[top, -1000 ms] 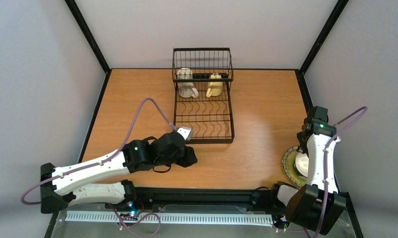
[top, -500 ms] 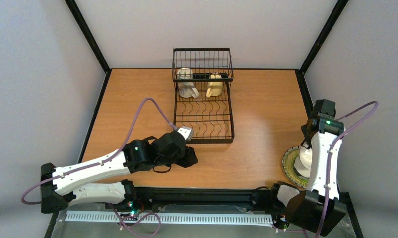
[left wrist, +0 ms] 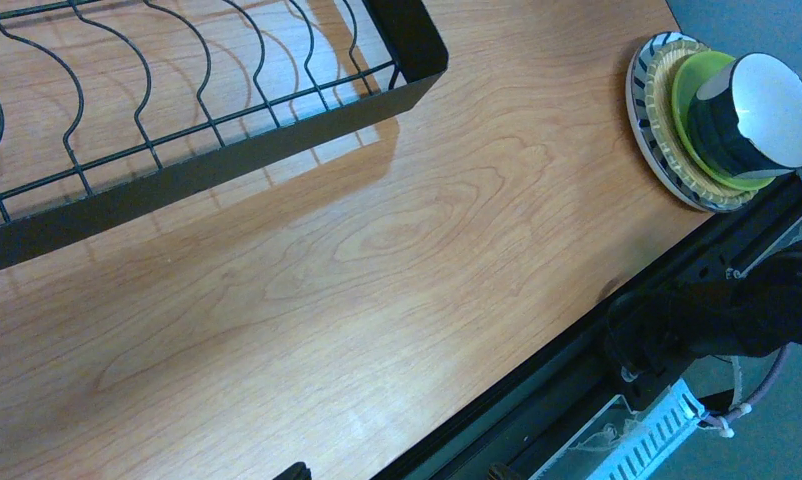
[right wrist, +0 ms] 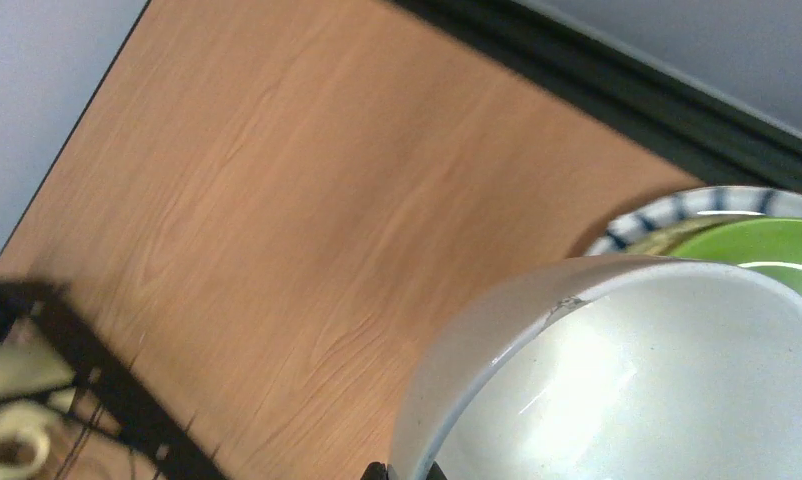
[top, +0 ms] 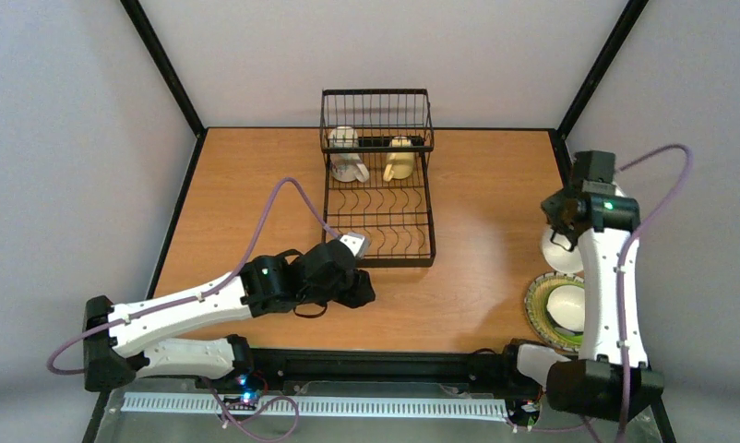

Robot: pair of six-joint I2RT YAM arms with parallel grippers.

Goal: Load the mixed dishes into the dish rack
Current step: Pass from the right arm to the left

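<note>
My right gripper [top: 563, 242] is raised over the table's right side, shut on the rim of the white bowl [top: 558, 251]. That white bowl [right wrist: 637, 380] fills the right wrist view, with the fingertips [right wrist: 377, 471] pinching its edge at the bottom. Below it the lime-green plate [right wrist: 767, 245] lies on a blue-and-white patterned plate [left wrist: 645, 110]. The teal-and-white bowl [left wrist: 757, 115] sits upright on this stack [top: 539, 309]. The black dish rack [top: 378, 198] holds the white mug [top: 348, 157] and the cream-yellow mug [top: 400, 159] in its basket. My left gripper [top: 362, 293] stays open and empty near the rack's front corner.
The rack's front rail [left wrist: 207, 165] runs across the top left of the left wrist view. A black frame rail [top: 366, 360] borders the table's near edge, and black posts edge the right side [top: 562, 157]. Bare wood [top: 482, 212] lies between the rack and the right arm.
The right arm lifted the white bowl off the stack and carried it toward the far side. The left arm shifted slightly right.
</note>
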